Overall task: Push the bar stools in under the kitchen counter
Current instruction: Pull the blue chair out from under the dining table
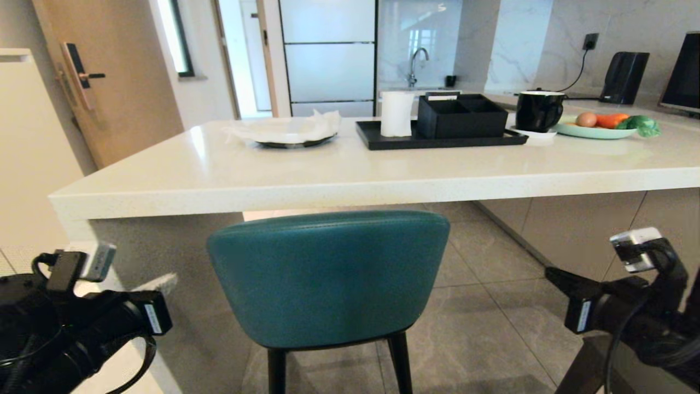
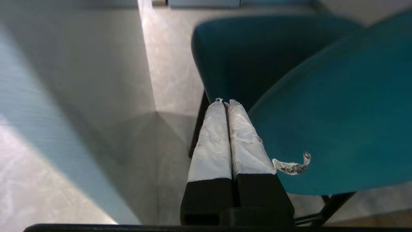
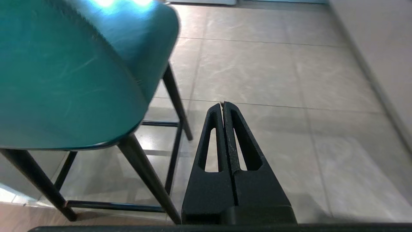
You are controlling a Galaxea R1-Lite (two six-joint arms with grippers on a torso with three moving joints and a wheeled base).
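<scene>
Teal stool [image 1: 328, 279] sits centred facing the worktop [image 1: 350, 169], back just short of its edge, left gripper [image 2: 225, 102] and right gripper [image 3: 222, 103] flanking it, jaws together, likely for pushing rather than gripping.

Your head view cuts off the teal stool [image 1: 328, 279] legs; the backrest hides its seat.

stool [image 1: 328, 279] before counter [image 1: 339, 186], tray [image 1: 383, 143] on counter

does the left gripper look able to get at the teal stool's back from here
Probably yes: the shut left gripper sits just beside the teal stool, off the edge of its back, and nothing shows between them. Contact isn't visible yet.
</scene>
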